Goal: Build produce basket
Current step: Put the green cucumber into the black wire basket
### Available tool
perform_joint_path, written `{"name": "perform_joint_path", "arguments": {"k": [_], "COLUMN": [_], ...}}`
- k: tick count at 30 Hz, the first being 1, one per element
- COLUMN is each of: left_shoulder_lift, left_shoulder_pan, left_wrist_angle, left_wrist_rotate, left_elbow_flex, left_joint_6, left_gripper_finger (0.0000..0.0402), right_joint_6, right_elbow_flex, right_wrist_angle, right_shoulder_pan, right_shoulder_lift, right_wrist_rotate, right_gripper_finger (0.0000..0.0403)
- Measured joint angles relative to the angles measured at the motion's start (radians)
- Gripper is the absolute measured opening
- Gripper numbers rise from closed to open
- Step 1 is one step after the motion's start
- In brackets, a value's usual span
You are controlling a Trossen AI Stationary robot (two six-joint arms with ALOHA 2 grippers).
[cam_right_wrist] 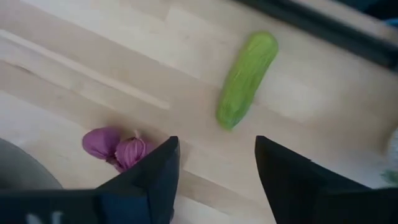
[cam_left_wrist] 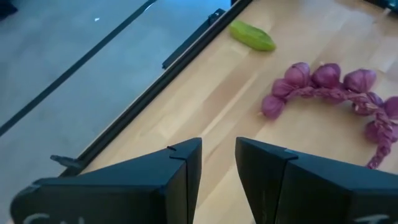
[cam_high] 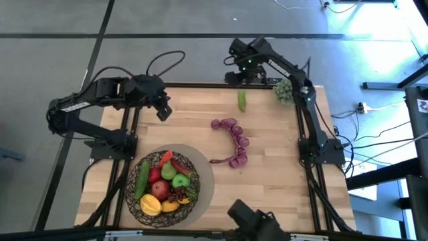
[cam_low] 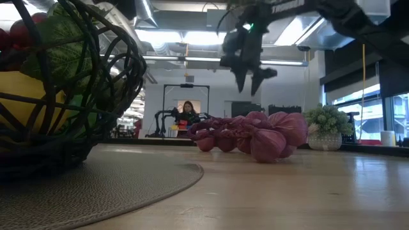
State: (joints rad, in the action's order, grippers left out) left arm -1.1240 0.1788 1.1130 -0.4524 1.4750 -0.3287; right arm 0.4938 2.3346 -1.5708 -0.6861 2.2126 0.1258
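High view, basket: round dark wire-mesh basket (cam_high: 136, 201) sat on flat grey round mat (cam_high: 204, 181) at 7 o'clock, filled with toy fruits and vegetables (cam_high: 162, 184).
High view, loose items: small green cucumber (cam_high: 242, 100) lay at 12 o'clock; purple braided bulb string (cam_high: 235, 141) at centre.
Low view, right gripper (cam_low: 250, 80): hung above bulb string, fingers apart, empty.
Left wrist view, left gripper (cam_left_wrist: 217, 163): narrow gap between fingers, holding nothing, near 10 o'clock.
Right wrist view: cucumber lay beyond spread fingers (cam_right_wrist: 155, 171).

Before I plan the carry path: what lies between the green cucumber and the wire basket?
In the high view, the purple braided bulb string curves across the wood between the small green cucumber and the dark wire-mesh basket.
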Motion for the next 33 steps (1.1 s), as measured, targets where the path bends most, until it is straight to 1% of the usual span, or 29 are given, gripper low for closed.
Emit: {"name": "perform_joint_path", "arguments": {"k": [4, 8, 13, 17, 28, 33], "left_shoulder_lift": [0.0, 0.0, 0.0, 0.0, 0.0, 0.0], "left_shoulder_pan": [0.034, 0.06, 0.084, 0.099, 0.133, 0.146], "left_wrist_angle": [0.0, -0.002, -0.009, -0.009, -0.008, -0.008], "left_wrist_rotate": [0.012, 0.028, 0.029, 0.028, 0.028, 0.028], "left_elbow_flex": [0.0, 0.0, 0.0, 0.0, 0.0, 0.0], "left_joint_6": [-0.008, -0.01, -0.036, -0.037, -0.038, -0.036], "left_gripper_finger": [0.0088, 0.0088, 0.0088, 0.0088, 0.0088, 0.0088], "right_joint_6": [0.003, 0.048, 0.02, 0.024, 0.018, 0.018], "right_elbow_flex": [0.0, 0.0, 0.0, 0.0, -0.001, -0.001], "right_wrist_angle": [0.0, 0.0, 0.0, 0.0, 0.001, 0.044], "right_shoulder_pan": [-0.009, -0.022, -0.036, -0.045, -0.067, -0.07], "right_shoulder_lift": [0.077, 0.147, 0.23, 0.276, 0.325, 0.325], "right_wrist_rotate": [0.011, 0.014, 0.052, 0.01, 0.004, 0.006], "right_gripper_finger": [0.0202, 0.0202, 0.0202, 0.0202, 0.0202, 0.0202]}}
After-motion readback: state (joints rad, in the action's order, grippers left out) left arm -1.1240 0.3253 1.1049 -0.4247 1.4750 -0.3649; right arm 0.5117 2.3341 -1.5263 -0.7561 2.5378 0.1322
